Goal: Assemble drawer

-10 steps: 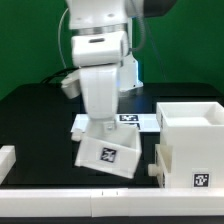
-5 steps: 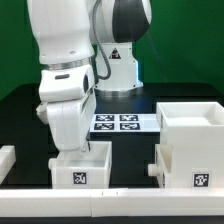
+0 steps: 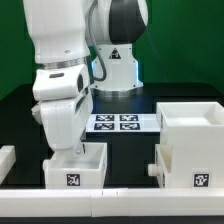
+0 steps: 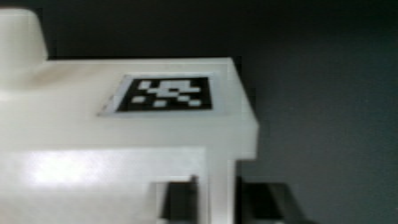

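A small white drawer tray (image 3: 76, 171) with a square tag on its front sits upright at the front, on the exterior view's left. My gripper (image 3: 73, 150) reaches down into it from above. In the wrist view the gripper (image 4: 222, 200) has one dark finger (image 4: 180, 200) on each side of the tray's wall (image 4: 160, 140), starting to open; a tag (image 4: 169, 94) shows on the tray. The large white drawer shell (image 3: 190, 140) stands on the exterior view's right, tagged, with a knob (image 3: 154, 170) at its left side.
The marker board (image 3: 115, 123) lies flat behind the tray, in front of the robot's base. A low white rail (image 3: 110, 205) runs along the front edge, and a white block (image 3: 7, 160) sits at the exterior view's far left.
The tray was held tilted near the middle; the gripper has carried it to the exterior view's left, levelled it and lowered it to the table.
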Motion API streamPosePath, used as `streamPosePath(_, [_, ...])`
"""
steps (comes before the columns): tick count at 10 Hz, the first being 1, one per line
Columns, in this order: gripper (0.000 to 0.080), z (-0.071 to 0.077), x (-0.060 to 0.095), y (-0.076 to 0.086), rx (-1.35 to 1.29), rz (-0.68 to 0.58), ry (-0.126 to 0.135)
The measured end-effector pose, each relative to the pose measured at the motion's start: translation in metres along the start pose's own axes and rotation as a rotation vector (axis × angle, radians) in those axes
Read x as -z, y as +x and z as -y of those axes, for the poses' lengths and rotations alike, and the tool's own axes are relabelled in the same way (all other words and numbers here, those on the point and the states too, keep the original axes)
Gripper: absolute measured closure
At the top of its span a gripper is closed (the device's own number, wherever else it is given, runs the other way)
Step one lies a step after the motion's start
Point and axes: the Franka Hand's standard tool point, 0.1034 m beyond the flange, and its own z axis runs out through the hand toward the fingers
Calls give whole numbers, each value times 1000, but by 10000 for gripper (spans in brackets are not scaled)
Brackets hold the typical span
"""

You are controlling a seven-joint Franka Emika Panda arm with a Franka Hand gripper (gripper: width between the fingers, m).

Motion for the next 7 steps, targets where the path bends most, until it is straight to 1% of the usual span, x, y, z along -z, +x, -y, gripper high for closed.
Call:
streamPosePath(1, [549, 0, -1, -2, 0, 0, 3])
streamPosePath(2, [360, -2, -2, -12, -8, 1, 5])
streamPosePath(3, [232, -2, -4, -18, -19, 1, 1])
streamPosePath(4, [232, 0, -7, -19, -23, -1, 7])
streamPosePath(5, [167, 2, -10, -19, -24, -3, 13])
streamPosePath(7, [155, 3, -12, -19, -27, -4, 18])
